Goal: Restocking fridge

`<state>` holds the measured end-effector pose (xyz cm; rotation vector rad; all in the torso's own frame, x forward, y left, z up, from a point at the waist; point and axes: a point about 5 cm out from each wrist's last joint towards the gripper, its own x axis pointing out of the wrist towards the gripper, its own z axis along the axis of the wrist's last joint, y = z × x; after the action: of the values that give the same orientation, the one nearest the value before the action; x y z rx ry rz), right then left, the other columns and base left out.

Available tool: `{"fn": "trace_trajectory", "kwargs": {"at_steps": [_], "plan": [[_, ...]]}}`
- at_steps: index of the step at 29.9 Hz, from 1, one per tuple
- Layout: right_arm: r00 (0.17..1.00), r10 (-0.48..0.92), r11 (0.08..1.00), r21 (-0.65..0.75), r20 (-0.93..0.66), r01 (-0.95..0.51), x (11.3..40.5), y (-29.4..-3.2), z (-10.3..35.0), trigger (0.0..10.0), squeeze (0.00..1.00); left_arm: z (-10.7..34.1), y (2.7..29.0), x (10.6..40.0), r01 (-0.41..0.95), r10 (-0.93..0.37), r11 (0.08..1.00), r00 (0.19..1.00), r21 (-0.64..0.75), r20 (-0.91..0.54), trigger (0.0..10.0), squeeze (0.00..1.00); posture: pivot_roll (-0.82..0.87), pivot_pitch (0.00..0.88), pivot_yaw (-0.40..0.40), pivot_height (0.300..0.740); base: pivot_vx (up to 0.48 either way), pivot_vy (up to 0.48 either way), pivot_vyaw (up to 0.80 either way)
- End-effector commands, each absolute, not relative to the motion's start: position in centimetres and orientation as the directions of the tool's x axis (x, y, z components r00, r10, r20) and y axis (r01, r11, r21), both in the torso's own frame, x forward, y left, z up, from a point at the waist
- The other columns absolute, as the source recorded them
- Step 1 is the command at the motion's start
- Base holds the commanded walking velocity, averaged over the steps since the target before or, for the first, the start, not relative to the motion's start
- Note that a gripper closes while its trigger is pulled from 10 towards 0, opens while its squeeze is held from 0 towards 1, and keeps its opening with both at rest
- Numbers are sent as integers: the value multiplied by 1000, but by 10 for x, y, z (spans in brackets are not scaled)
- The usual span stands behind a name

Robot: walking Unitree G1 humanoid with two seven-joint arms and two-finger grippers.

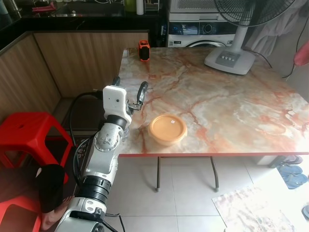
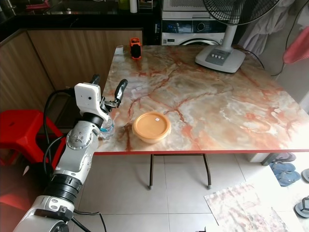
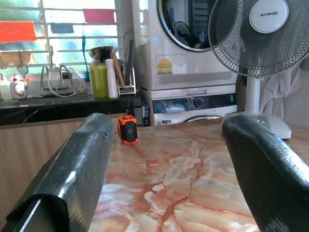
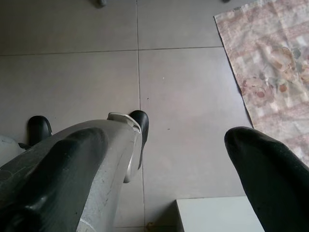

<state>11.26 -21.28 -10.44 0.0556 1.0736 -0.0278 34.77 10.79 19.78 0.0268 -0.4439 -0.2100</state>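
One lidded container (image 1: pixel 167 129), one fan (image 1: pixel 236 48), two red stools (image 1: pixel 26 133).

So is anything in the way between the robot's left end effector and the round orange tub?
Nothing visible. The left end effector hangs open over the marble table's near-left corner, and the orange tub sits just to its right, bare tabletop between.

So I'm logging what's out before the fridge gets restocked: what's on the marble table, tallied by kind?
Round orange lidded container: 1
Small orange-and-black gadget, too small to identify: 1
Water bottle, partly hidden behind the left arm: 1
Standing fan, its base on the table: 1
Total: 4
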Motion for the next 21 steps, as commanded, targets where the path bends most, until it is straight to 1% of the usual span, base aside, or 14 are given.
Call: {"fn": "trace_trajectory", "kwargs": {"at_steps": [1,7,21], "plan": [[472,6,998,33,-881,50,112,-213,-104,10000,0,205,108,346,188,-206,978,873,86,442,10000,0,20,0,-14,740,0,0,0],[471,9,998,34,-882,43,113,-213,-104,10000,0,205,109,347,186,-205,979,873,87,443,10000,0,22,0,-14,740,0,0,0],[469,15,999,31,-883,27,113,-213,-104,10000,0,206,109,346,186,-206,978,872,90,443,10000,0,24,0,-14,740,291,0,0]]}}
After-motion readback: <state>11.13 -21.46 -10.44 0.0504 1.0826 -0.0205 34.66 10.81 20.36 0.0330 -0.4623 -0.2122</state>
